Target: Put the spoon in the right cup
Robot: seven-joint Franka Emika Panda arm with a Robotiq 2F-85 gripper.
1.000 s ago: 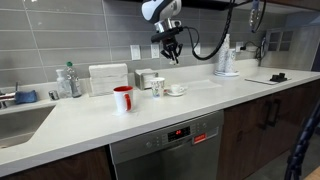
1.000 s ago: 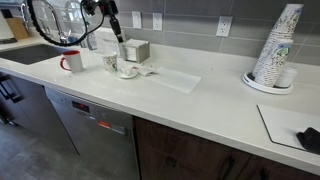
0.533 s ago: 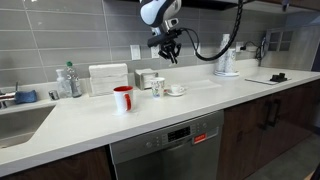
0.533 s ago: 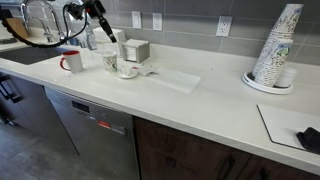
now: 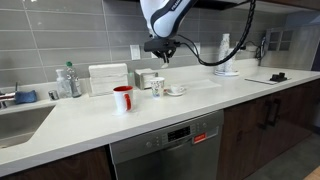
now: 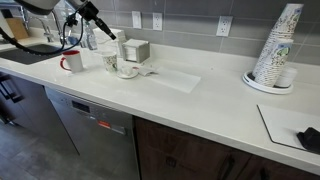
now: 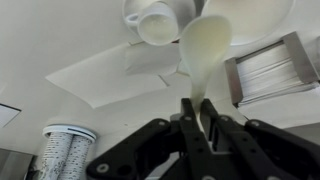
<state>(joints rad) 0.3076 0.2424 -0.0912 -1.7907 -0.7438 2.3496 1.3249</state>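
My gripper hangs above the counter, over the small whitish cup, which also shows in the exterior view from the counter's end. The white cup with a red inside stands to one side of it. In the wrist view my gripper is shut on the handle of a cream spoon, whose bowl points down at the counter. A white cup mouth lies just past the spoon's bowl; I cannot tell which cup it is.
A small saucer with a white cup sits beside the whitish cup, next to a white mat. A napkin box, a soap bottle and a sink are along the counter. A stack of paper cups stands far off.
My gripper has moved sideways with the spoon, from above the saucer to above the whitish cup. The cups have not moved.
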